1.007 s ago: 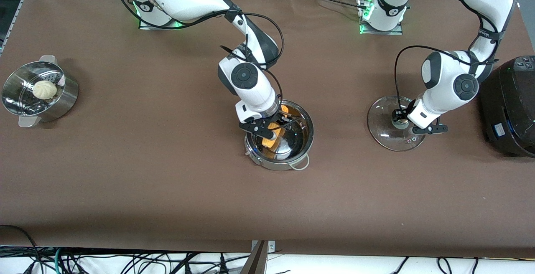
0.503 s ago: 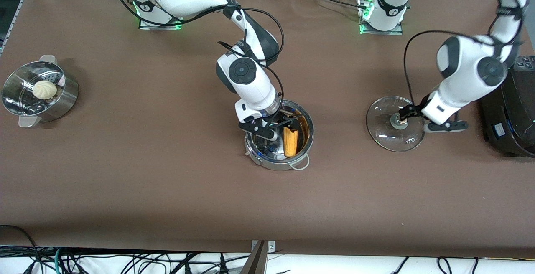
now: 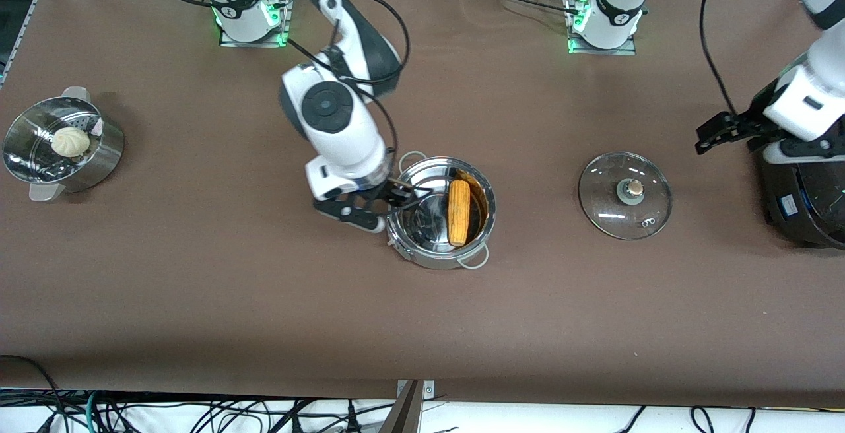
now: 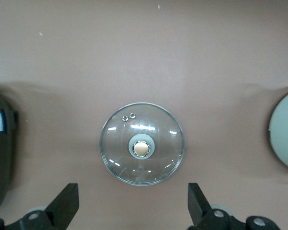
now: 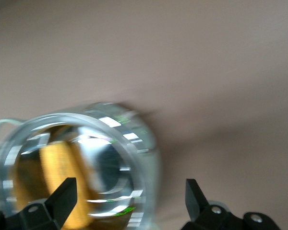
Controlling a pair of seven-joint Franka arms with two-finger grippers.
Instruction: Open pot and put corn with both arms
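The steel pot stands open mid-table with the yellow-orange corn lying inside it. The corn also shows in the right wrist view, blurred, inside the pot. My right gripper is open and empty above the pot's rim on the side toward the right arm's end. The glass lid with its tan knob lies flat on the table toward the left arm's end; it shows in the left wrist view. My left gripper is open and empty, high up beside the black cooker.
A big black cooker stands at the left arm's end of the table. A smaller steel steamer pot with a pale bun stands at the right arm's end.
My right gripper let the corn go into the pot and drew back toward its own end. My left gripper let the lid's knob go and rose away toward the cooker.
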